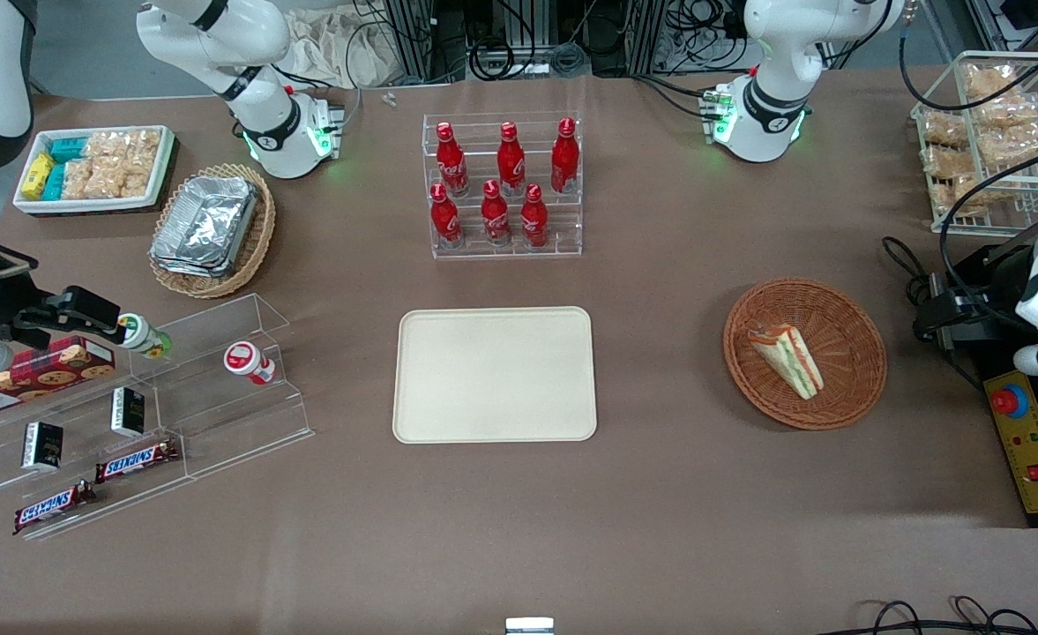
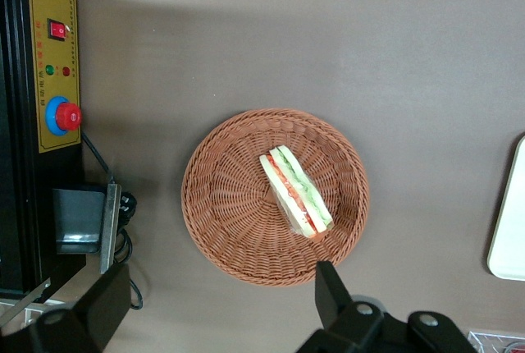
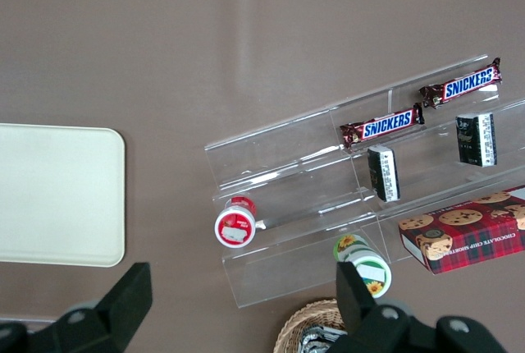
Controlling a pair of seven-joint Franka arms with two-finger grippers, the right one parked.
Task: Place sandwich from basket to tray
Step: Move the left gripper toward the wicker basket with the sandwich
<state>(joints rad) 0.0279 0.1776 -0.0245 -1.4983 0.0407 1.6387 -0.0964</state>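
- Sandwich [image 1: 787, 358]: triangular wedge lying on its side inside the basket [image 1: 854, 388], filling edge showing green, orange and pink; nothing touches it.
- Basket: round reddish-brown wicker, on the table toward the working arm's end, well apart from the tray [image 1: 494, 373].
- Tray: cream rectangle at mid-table, bare; nearer the front camera than the rack of red bottles [image 1: 503, 183].
- Gripper [image 2: 217, 308]: high above the table near the basket; fingers [image 2: 332, 291] spread wide, holding nothing.
- Control box [image 1: 1032, 441]: yellow panel with red button, beside the basket at the table edge; cables close by.
- Step in hand: by my reading, the approach to the sandwich; pick not yet begun.
- Next move calls for: centring over the wedge, turning the fingers to span its flat bread faces, descending inside the basket rim, closing gently since the bread likely squashes.
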